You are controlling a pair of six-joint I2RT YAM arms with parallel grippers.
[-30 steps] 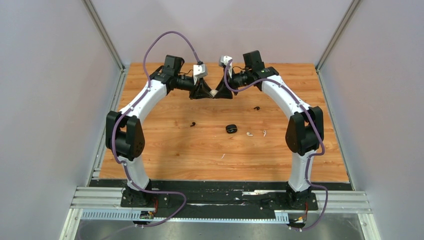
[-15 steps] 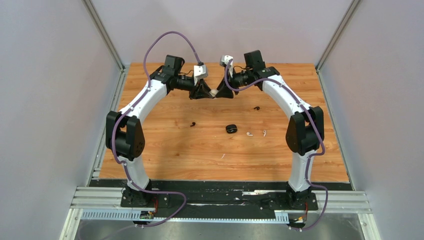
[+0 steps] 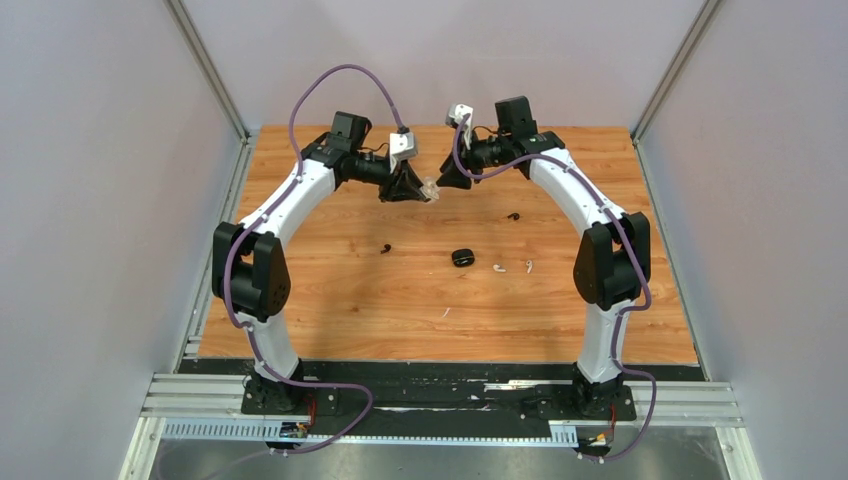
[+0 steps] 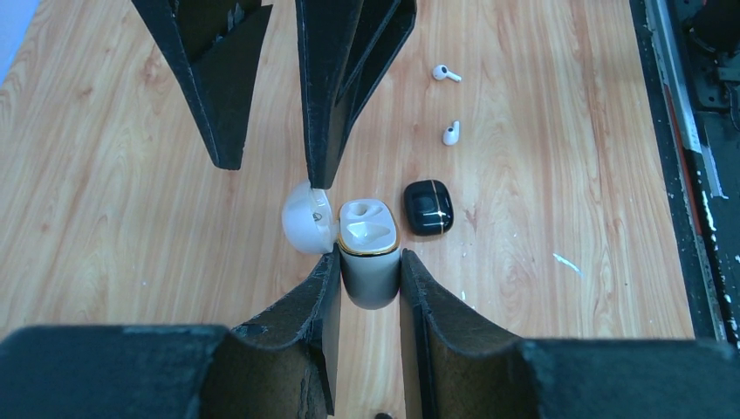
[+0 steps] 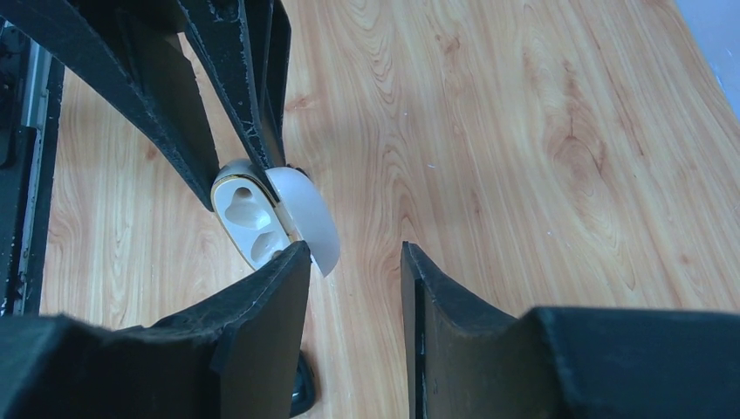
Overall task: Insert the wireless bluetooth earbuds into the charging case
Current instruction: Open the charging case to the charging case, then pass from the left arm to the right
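lower half of white case [image 4: 370,272] hidden within left gripper [image 4: 369,259]

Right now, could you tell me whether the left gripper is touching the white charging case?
Touching. In the left wrist view, the left gripper clamps the white charging case, both fingers pressed against its sides with no gap.

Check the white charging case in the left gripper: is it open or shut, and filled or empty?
Open and empty: the white charging case has its lid hinged aside, and both wells are bare.
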